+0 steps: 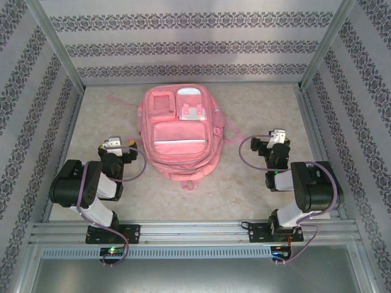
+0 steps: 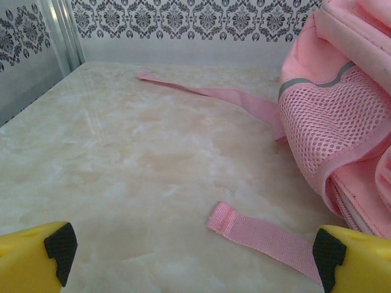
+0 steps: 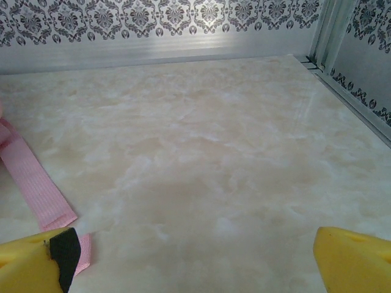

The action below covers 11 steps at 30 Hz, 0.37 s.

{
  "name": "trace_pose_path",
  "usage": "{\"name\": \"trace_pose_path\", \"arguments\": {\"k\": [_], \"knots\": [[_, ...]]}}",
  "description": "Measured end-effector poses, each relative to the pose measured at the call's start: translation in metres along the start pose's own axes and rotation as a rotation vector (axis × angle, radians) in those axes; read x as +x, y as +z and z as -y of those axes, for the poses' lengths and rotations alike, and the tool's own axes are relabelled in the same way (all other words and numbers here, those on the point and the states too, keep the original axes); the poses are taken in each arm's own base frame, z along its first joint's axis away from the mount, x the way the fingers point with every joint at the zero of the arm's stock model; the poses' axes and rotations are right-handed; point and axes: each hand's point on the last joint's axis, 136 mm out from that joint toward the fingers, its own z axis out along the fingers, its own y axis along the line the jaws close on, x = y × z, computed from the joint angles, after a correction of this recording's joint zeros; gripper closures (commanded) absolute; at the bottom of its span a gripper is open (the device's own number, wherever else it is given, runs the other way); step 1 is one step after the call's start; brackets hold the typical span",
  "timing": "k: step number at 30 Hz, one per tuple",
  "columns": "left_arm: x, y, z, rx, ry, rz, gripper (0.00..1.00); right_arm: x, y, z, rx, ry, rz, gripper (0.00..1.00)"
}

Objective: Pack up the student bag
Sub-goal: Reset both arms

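The pink student bag [image 1: 179, 131] lies flat in the middle of the table, front pockets up, with pale clips near its top. Its mesh side pocket [image 2: 330, 116] fills the right of the left wrist view. My left gripper [image 1: 116, 145] rests just left of the bag, open, its yellow fingers [image 2: 36, 253] wide apart over bare table; a loose strap end [image 2: 256, 235] lies between them. Right of the bag, my right gripper [image 1: 276, 139] is also open, with a pink strap [image 3: 33, 183] lying by its left finger [image 3: 36, 259].
The marble-look tabletop [image 1: 256, 110] is ringed by patterned walls and aluminium posts [image 1: 317, 55]. A long thin strap [image 2: 201, 91] trails from the bag toward the back left corner. A metal rail [image 1: 195, 231] runs along the near edge by the arm bases.
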Motion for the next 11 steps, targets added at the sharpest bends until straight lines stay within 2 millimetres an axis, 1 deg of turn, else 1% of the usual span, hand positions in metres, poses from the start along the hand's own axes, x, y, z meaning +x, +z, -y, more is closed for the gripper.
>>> {"name": "trace_pose_path", "arguments": {"k": [4, 11], "knots": [[-0.0028, 0.0001, 0.0016, 0.009, -0.002, 0.012, 0.00, -0.0001, 0.0000, 0.0017, 0.010, 0.000, 0.001, 0.02], [-0.0017, 0.0008, 0.0038, 0.021, 0.002, 0.009, 0.00, -0.0005, -0.0001, 0.0053, 0.031, 0.001, 0.003, 0.02]]}}
